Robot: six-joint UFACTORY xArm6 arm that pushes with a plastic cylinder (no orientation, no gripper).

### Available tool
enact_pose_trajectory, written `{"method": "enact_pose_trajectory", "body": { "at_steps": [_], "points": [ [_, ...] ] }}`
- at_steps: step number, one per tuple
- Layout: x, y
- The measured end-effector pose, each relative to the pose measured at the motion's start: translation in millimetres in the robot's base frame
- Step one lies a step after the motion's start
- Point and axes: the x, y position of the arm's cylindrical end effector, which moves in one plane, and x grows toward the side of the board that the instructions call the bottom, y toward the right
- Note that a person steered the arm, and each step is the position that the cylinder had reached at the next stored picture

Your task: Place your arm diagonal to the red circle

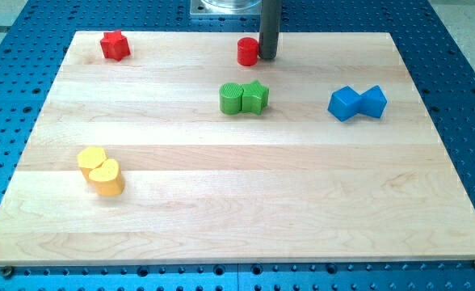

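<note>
The red circle block [247, 51] stands near the view's top edge of the wooden board [237, 210], a little right of centre. My tip [267, 57] is the lower end of the dark rod and rests just right of the red circle, touching or nearly touching its side. A red star block [115, 45] lies at the top left.
A green round block [231, 99] and a green star [255, 97] sit together below the red circle. Two blue blocks [357, 103] lie at the right. Two yellow blocks [101, 170] lie at the lower left. A blue perforated table [464, 97] surrounds the board.
</note>
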Motion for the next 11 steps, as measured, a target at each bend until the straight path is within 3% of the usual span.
{"method": "enact_pose_trajectory", "body": {
  "at_steps": [1,3,4,5,6,8,9,10,11],
  "points": [
    [1,-11],
    [73,-21],
    [78,-69],
    [45,-76],
    [71,-70],
    [58,28],
    [75,68],
    [50,112],
    [49,197]
  ]
}}
